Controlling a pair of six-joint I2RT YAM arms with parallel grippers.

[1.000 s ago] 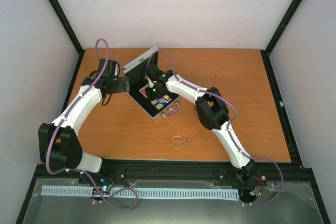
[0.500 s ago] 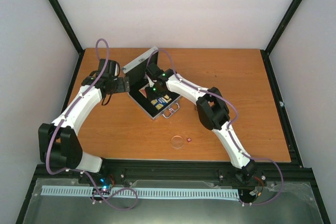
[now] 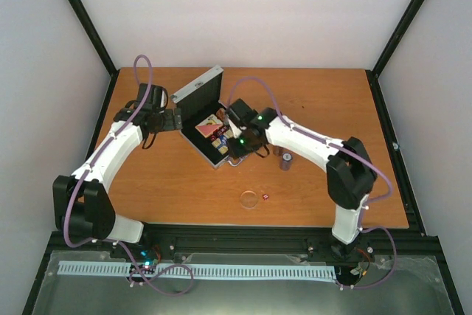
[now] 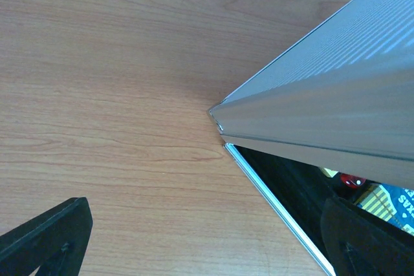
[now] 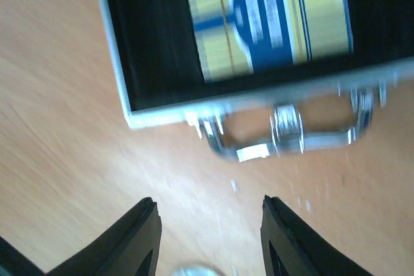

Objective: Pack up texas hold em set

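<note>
the left gripper [image 3: 177, 119] is still waiting at the left corner of the silver case [image 3: 198, 86], jaws wide apart and holding nothing. the case is lying open left of the table's [image 3: 332, 101] middle, lid raised at the far left, handle [image 3: 240, 158] pointing near right, long axis running near left to far right. the right gripper [image 5: 208, 206], inside the case a second ago, is now hovering by the handle with jaws apart and empty. print on the blue-yellow deck [image 5: 272, 17] is blurring past reading.
</note>
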